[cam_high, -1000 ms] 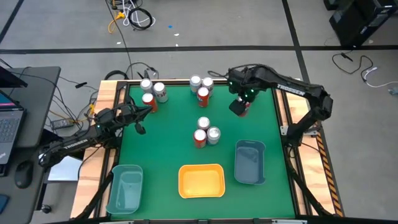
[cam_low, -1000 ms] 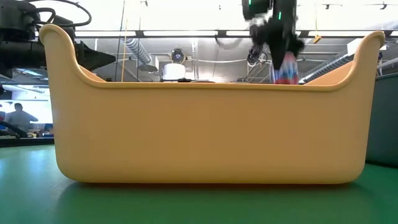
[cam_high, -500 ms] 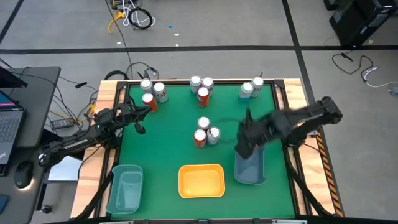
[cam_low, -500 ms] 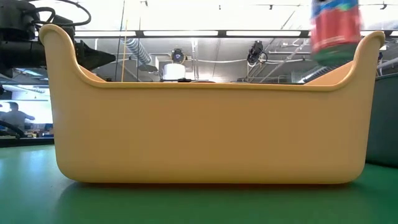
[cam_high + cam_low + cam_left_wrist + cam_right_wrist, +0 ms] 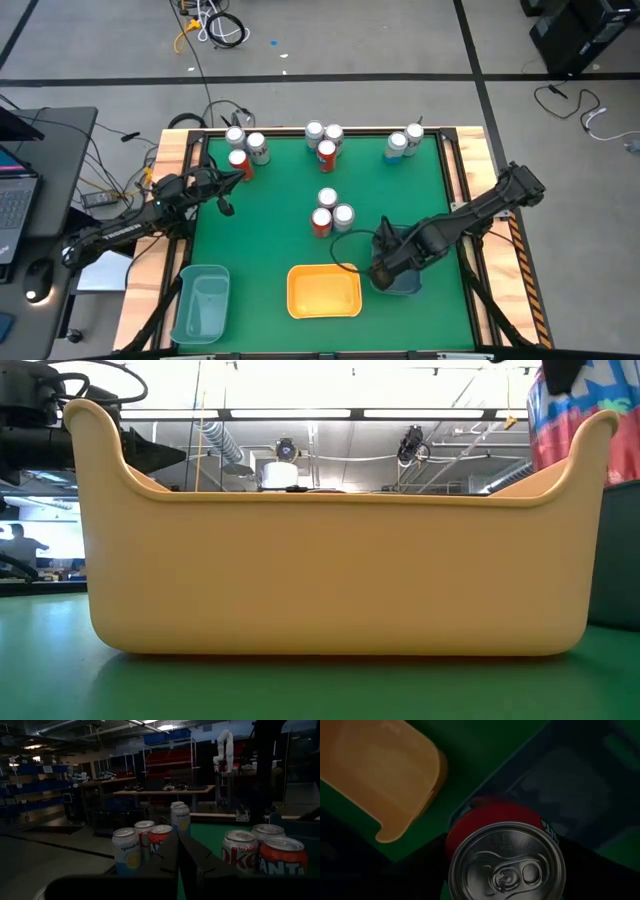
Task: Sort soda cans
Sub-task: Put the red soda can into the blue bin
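My right gripper (image 5: 384, 266) hangs over the near left corner of the right teal bin (image 5: 410, 287), shut on a red soda can (image 5: 507, 865). In the low view that can (image 5: 558, 412) shows above the yellow bin's right end. Other soda cans stand upright on the green table: three at centre (image 5: 330, 212), three at far middle (image 5: 323, 140), three at far left (image 5: 243, 150), two at far right (image 5: 405, 142). My left gripper (image 5: 224, 203) waits shut at the table's left, facing the far-left cans (image 5: 145, 842). My right gripper pinches the red can's body (image 5: 454, 836) between its two fingers, one on each side. The fingers (image 5: 427, 857) come from above and point down. The can is upright, its silver top toward the wrist, lifted clear above the teal bin's corner.
A yellow bin (image 5: 324, 291) stands at the near middle and fills the low view (image 5: 340, 570). A second teal bin (image 5: 200, 304) sits at the near left. Green table shows between the centre cans and the bins.
My right gripper has carried the red can from the table's far right toward the near edge, sinking a little and rolling its wrist, and now hangs over the right teal bin. The can stays upright in the hold.
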Controlling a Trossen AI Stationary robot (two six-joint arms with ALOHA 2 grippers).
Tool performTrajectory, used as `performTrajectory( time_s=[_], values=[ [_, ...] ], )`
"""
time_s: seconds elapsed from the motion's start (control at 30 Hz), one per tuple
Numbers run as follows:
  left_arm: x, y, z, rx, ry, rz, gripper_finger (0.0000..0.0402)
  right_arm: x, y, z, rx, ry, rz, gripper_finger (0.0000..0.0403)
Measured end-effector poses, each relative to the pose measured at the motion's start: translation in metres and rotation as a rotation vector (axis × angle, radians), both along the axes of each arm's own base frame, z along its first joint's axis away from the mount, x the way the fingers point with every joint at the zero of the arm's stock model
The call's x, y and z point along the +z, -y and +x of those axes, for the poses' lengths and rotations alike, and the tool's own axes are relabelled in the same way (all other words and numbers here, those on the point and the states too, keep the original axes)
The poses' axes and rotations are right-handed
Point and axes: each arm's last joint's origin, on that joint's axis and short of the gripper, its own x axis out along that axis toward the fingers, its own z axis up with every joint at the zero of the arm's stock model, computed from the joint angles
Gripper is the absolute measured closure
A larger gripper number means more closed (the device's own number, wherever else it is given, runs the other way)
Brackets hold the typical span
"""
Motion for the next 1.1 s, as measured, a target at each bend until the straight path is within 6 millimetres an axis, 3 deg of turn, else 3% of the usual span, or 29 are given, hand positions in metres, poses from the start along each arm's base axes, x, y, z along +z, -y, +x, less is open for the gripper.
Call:
performTrajectory(
  time_s=[0.2, 0.53, 0.83, 1.03, 1.1],
  values=[
    [0.000, 0.000, 0.000, 0.000, -0.002, -0.001, 0.0389, -0.018, -0.001, -0.001, -0.011, -0.026, 0.029, 0.0111],
    [0.000, 0.000, 0.000, 0.000, 0.000, -0.002, 0.0389, -0.028, 0.002, -0.002, -0.001, -0.035, -0.006, 0.0111],
    [0.000, 0.000, 0.000, 0.000, -0.002, 0.001, 0.0389, -0.055, 0.002, 0.000, -0.002, 0.012, 0.015, 0.0111],
    [0.000, 0.000, 0.000, 0.000, -0.003, 0.002, 0.0389, -0.057, 0.004, 0.000, 0.012, 0.021, 0.010, 0.0111],
    [0.000, 0.000, 0.000, 0.001, -0.003, 0.003, 0.0389, -0.057, 0.005, 0.001, 0.018, 0.025, 0.009, 0.0093]
  ],
)
